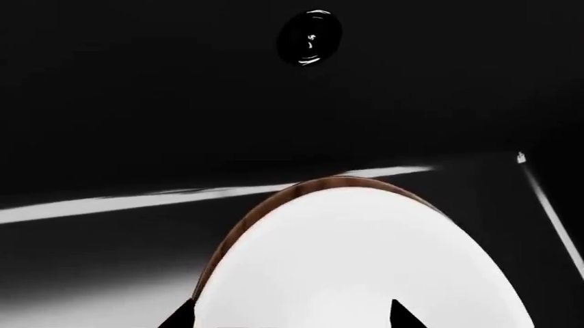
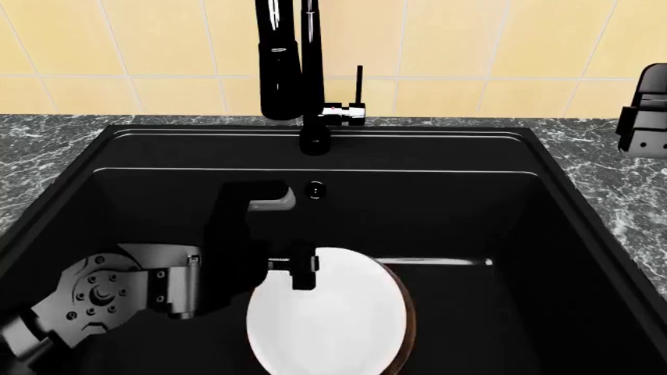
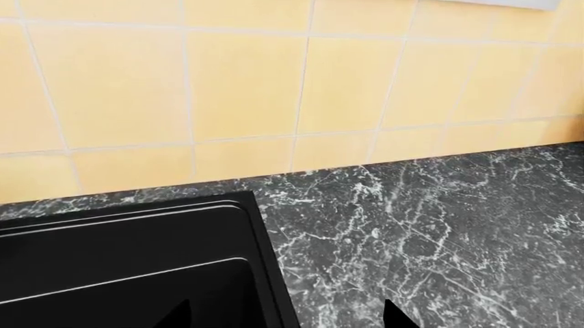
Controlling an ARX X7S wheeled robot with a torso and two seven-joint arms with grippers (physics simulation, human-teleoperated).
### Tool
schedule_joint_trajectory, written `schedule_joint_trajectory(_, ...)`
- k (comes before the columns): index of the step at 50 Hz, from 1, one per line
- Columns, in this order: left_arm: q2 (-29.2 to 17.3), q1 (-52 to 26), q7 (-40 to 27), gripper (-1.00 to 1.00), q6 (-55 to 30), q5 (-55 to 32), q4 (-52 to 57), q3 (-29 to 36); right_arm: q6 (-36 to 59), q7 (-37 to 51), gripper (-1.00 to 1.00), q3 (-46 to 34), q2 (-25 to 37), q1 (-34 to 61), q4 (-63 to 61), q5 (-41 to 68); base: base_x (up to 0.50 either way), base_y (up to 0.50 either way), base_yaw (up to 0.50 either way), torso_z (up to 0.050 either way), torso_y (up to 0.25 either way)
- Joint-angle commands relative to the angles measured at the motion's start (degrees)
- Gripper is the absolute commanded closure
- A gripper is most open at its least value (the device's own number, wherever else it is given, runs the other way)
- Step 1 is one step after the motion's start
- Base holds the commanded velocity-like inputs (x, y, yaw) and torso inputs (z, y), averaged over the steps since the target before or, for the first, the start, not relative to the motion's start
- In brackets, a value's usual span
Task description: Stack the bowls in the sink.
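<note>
The white bowl (image 2: 328,320) rests inside the brown bowl (image 2: 407,316) on the floor of the black sink (image 2: 501,234); only the brown rim (image 1: 347,182) shows around the white bowl (image 1: 365,260). My left gripper (image 2: 302,272) hangs at the white bowl's far left rim. In the left wrist view its fingertips stand wide apart over the white bowl, so the left gripper (image 1: 290,318) is open. My right gripper (image 3: 287,316) is open and holds nothing, above the counter by the sink's right corner, and shows at the head view's right edge (image 2: 646,109).
A tall black faucet (image 2: 287,62) rises behind the basin, with the round overflow hole (image 2: 315,190) in the back wall below it. Grey marbled countertop (image 3: 429,225) surrounds the sink, backed by a yellow tiled wall (image 3: 246,89). My left arm (image 2: 115,297) lies across the basin's left half.
</note>
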Motion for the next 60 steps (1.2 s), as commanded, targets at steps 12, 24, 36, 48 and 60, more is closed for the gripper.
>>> schedule_joint_trajectory(12, -4.4, -5.8, -5.6, -1.00, -0.8, -5.4, 7.5, -4.5, 0.2, 0.3, -1.00, 0.7, -0.2, 0.7, 0.1, 1.1, 0.00, 0.00, 0.00, 0.000, 0.000)
schedule_joint_trajectory(24, -13.1, -10.2, -14.2, -1.00, -1.3, -13.3, 16.6, -8.8, 1.4, 1.7, -1.00, 1.3, -1.2, 2.8, 0.9, 3.0, 0.00, 0.00, 0.00, 0.000, 0.000)
schedule_joint_trajectory(36, -20.9, -15.7, -21.8, -1.00, -2.6, -21.4, 22.2, -12.1, 2.5, 3.0, -1.00, 1.2, -2.3, 5.7, 2.1, 4.8, 0.00, 0.00, 0.00, 0.000, 0.000)
schedule_joint_trajectory(48, -26.1, -19.0, -24.8, -1.00, -2.8, -26.3, 24.8, -14.6, 3.2, 3.6, -1.00, 0.7, -2.5, 8.8, 2.8, 6.7, 0.00, 0.00, 0.00, 0.000, 0.000)
schedule_joint_trajectory(60, -29.2, -25.2, -29.0, -1.00, -4.5, -31.9, 25.8, -16.8, 4.0, 3.5, -1.00, 2.0, -2.5, 10.9, 3.0, 8.0, 0.00, 0.00, 0.00, 0.000, 0.000)
